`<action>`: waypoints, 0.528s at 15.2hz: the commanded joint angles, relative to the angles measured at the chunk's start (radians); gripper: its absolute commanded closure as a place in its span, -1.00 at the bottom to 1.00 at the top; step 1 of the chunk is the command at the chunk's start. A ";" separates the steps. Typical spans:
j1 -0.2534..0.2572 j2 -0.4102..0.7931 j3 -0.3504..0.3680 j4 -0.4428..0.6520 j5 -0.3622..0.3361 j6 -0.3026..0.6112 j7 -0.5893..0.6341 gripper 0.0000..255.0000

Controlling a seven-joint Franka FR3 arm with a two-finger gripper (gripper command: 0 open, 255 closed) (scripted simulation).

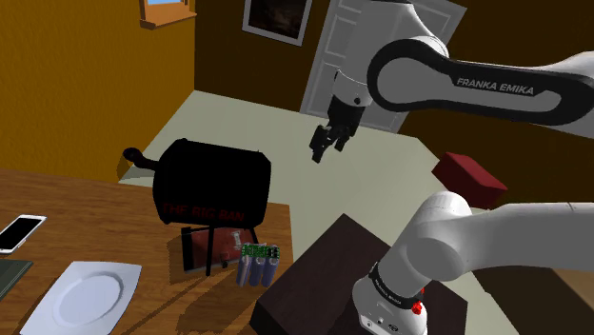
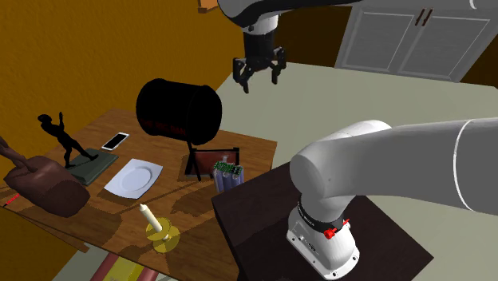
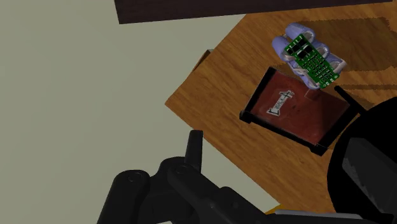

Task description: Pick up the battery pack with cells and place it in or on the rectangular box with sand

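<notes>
Pincer (image 2: 259,78) is spread, nothing between the fingers, hanging high over the pale floor (image 3: 76,95) off the edge of the bench (image 3: 216,108). It is well apart from everything on the bench. Battery pack (image 3: 307,58), bluish cells with a green circuit board on top, sits on the wood near the bench corner closest to the robot's dark stand (image 2: 255,203). It is just beside one corner of the rectangular box (image 3: 305,118); can't tell if they touch. The box is a shallow black-rimmed tray with a reddish-brown fill and a small white mark on it. It lies flat under the black barrel-shaped drum (image 2: 177,109), which stands on thin legs and has red lettering on its side. Further along the bench in the second exterior view are a white plate (image 2: 134,177), a phone (image 2: 116,140) and a candle (image 2: 148,215) on a yellow holder. A red box (image 1: 468,176) is on the floor beyond the arm in the shoulder view.
</notes>
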 commanded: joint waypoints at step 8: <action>0.033 0.043 0.077 -0.263 0.084 0.304 0.134 -1.00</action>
